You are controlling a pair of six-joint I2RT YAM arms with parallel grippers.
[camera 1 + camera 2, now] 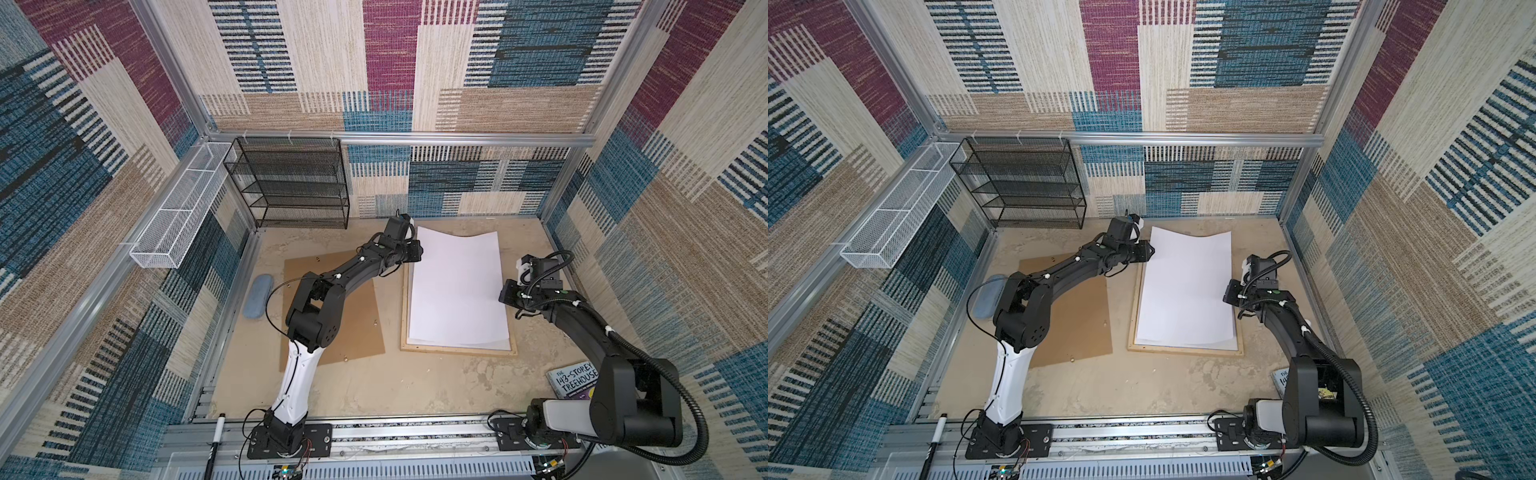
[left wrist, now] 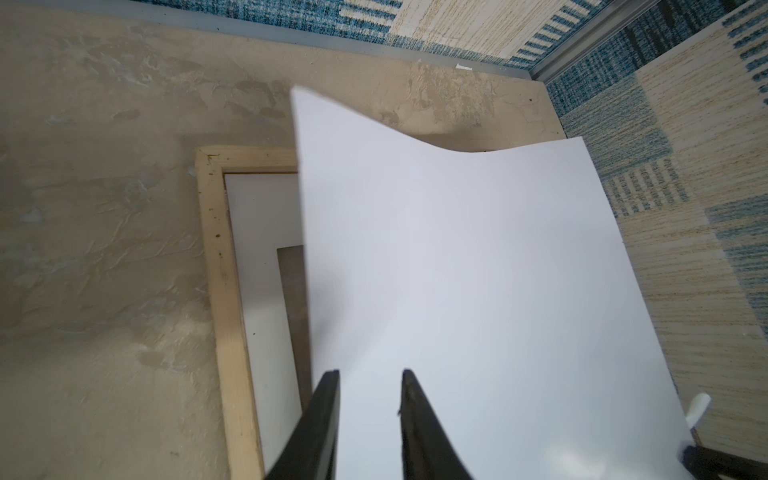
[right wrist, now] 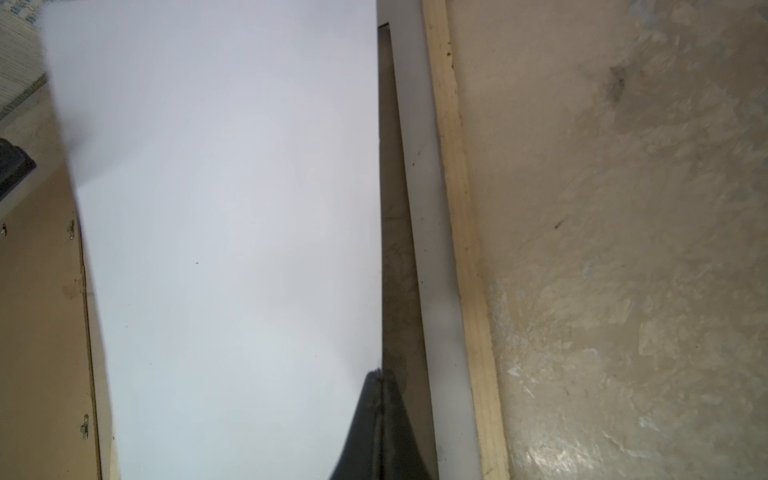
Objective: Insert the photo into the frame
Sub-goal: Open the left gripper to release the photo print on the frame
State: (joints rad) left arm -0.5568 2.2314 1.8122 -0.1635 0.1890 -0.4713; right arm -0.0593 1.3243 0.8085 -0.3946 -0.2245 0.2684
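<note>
The photo [image 1: 457,291] shows only its plain white back and lies bowed over the frame [image 1: 457,353], its far end raised past the frame's far side. Both top views show this; the photo [image 1: 1185,286] covers most of the pale wood frame [image 1: 1183,350]. My left gripper [image 2: 370,374] stands open at the photo's far left edge [image 1: 417,251], jaws apart over the sheet [image 2: 478,270]. My right gripper [image 3: 379,374] is shut on the photo's right edge [image 3: 228,249], seen in a top view [image 1: 503,295]. The printed side is hidden.
A white mat board [image 2: 253,249] lies inside the frame [image 2: 216,249]. The brown backing board [image 1: 365,324] lies left of the frame under my left arm. A blue-grey case [image 1: 257,297], a book [image 1: 573,380], a black mesh shelf [image 1: 291,183] and a white wire basket [image 1: 178,208] line the edges.
</note>
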